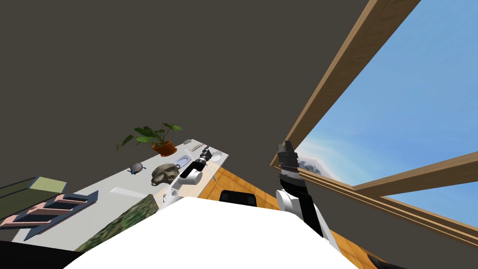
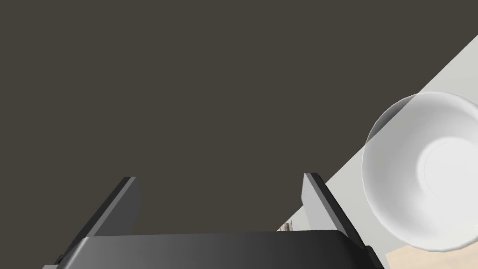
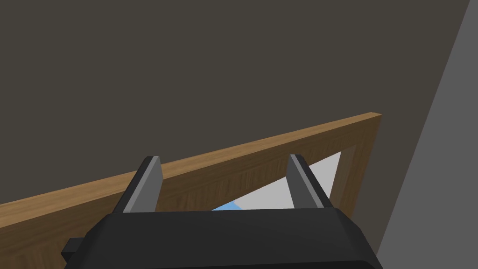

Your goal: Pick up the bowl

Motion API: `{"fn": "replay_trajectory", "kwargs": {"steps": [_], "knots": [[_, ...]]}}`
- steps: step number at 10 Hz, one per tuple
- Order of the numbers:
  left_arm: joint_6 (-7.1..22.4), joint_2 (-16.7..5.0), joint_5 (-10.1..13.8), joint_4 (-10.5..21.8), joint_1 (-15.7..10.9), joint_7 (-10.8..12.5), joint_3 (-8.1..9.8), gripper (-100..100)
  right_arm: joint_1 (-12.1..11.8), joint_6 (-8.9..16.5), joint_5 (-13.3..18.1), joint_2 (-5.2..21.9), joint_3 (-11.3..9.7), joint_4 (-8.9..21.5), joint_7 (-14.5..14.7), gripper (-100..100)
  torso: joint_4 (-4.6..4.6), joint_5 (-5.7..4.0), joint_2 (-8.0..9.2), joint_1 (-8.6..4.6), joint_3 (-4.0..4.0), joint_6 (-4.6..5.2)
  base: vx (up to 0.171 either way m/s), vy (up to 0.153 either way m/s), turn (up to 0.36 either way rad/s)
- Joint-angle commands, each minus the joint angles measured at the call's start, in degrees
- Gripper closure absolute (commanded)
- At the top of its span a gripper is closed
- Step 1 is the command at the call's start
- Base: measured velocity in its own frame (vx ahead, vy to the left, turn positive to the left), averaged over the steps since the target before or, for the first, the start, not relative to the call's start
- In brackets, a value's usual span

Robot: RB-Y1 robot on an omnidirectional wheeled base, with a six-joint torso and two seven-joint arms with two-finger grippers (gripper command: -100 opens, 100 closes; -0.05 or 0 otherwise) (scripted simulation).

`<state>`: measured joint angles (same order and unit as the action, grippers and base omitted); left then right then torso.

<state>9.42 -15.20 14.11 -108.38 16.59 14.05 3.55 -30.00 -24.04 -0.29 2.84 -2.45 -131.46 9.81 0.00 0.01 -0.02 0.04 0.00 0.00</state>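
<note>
At the left end effector (image 2: 221, 180), the two fingers stand wide apart and grip nothing; the gap between them faces a dark grey-brown wall (image 2: 186, 84). The bowl (image 2: 422, 170) lies outside that gap, beyond one finger and clear of it, no contact made. The left wrist view gives the bowl's detail: white, round, upright, its shallow inside and flat base open to the camera, seated on the light grey tabletop (image 2: 448, 70) close to the wall.

The head view supplies the wider layout. The left end effector (image 1: 204, 155) hangs over the far end of the tabletop (image 1: 100, 191), with the bowl (image 1: 217, 156) just beside it, near the tabletop's end edge. Further along the tabletop stand a potted plant (image 1: 161, 140) in an orange pot and a grey-brown lumpy object (image 1: 165, 173).

The right end effector (image 3: 224, 159) is likewise wide open and empty; the head view places the right end effector (image 1: 287, 148) raised on the robot's right, well apart from the tabletop.
</note>
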Motion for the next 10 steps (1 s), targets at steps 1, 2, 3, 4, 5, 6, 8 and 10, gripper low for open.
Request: {"fn": "replay_trajectory", "kwargs": {"steps": [1,2,3,4,5,6,8,10], "knots": [[2.86,-0.55,1.05,1.48,-0.84,-0.13,0.03,-100,0.0,0.0,0.0,0.0,0.0,0.0,0.0,0,0.0,0.0,0.0,0.0,0.0,0.0,0.002,0.011,-0.019],[4.49,-1.04,1.92,3.0,-1.53,-0.28,0.04,-100,0.0,0.0,0.0,0.0,0.0,0.0,0.0,0,0.0,0.0,-0.01,0.0,-0.01,0.0,0.002,0.014,-0.031],[5.11,-1.04,1.92,3.0,-1.53,-0.28,0.04,-100,0.0,0.0,0.0,0.0,0.0,0.0,0.0,0,0.0,0.0,-0.01,0.01,-0.01,0.0,0.005,0.013,-0.011],[7.17,-1.53,2.75,4.51,-2.18,-0.47,0.04,-100,0.0,0.0,0.0,0.0,0.0,0.0,0.0,0,0.0,0.0,-0.01,0.01,-0.01,-0.01,0.007,0.011,-0.016],[8.87,-2.01,3.54,6.02,-2.79,-0.72,0.04,-100,0.0,0.0,0.0,0.0,0.0,0.0,0.0,0,-0.01,0.0,-0.02,0.0,-0.01,0.0,0.013,0.013,-0.04],[9.19,-2.01,3.54,6.02,-2.79,-0.72,0.04,-100,0.0,0.0,0.0,0.0,0.0,0.0,0.0,0,-0.01,0.0,-0.04,0.01,-0.02,0.0,0.012,0.012,-0.016],[11.17,-2.48,4.29,7.51,-3.35,-1.02,0.05,-100,0.0,0.0,0.0,0.0,0.0,0.0,0.0,0,-0.01,0.0,-0.04,0.01,-0.03,0.0,0.01,0.01,-0.019],[14.92,-3.36,5.65,10.44,-4.38,-1.75,0.08,-100,0.0,0.0,0.0,0.0,0.0,0.0,0.0,0,-0.01,-0.01,-0.03,-0.01,-0.02,-0.01,0.016,0.009,-0.036]]}}
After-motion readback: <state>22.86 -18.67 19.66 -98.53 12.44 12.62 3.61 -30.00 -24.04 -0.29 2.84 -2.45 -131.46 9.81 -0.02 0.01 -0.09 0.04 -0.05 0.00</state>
